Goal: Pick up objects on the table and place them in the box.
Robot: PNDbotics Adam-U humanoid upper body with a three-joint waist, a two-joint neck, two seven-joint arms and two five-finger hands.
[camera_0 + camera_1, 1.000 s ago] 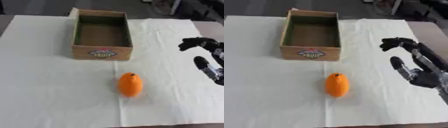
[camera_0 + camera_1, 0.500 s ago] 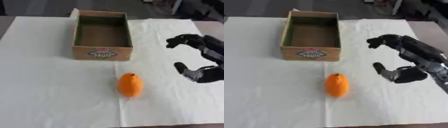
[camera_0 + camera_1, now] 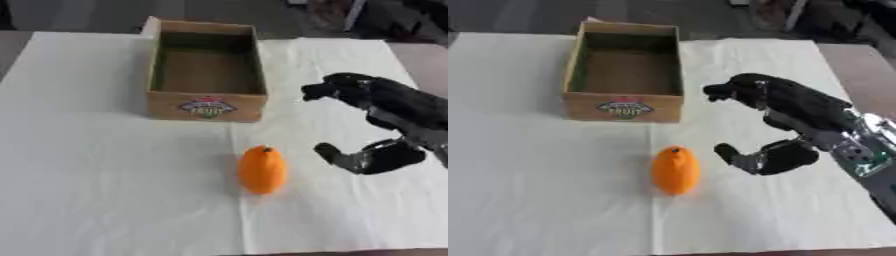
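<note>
Your worktop [image 3: 79,165] is covered with a white cloth, and on this cloth, toward the far edge and a little left of the middle, stands the cardboard box [image 3: 206,70]. It is open at the top and you can see its brown bottom; nothing lies inside. Its near wall carries a diamond-shaped coloured label [image 3: 206,107] (I cannot read the words on it).

Nearer to you, about in the middle of the worktop and closer to the near edge, lies the orange fruit [image 3: 676,170]. It has a round shape, with a small dark stem end that points to the far edge. It lies apart from the box, in front of the box's near right corner, and nothing touches it.

To the right of the fruit you see your right hand [image 3: 798,125], which comes in from the right edge. The hand is spread wide: the fingers [image 3: 732,90] bend forward and reach toward the box side, and the thumb [image 3: 337,156] is lower, near the fruit but not touching it. Between thumb and fingers is a wide gap, and the hand holds nothing. The silver wrist part [image 3: 864,145] shows at the right edge.

Your left hand does not show in either view.
</note>
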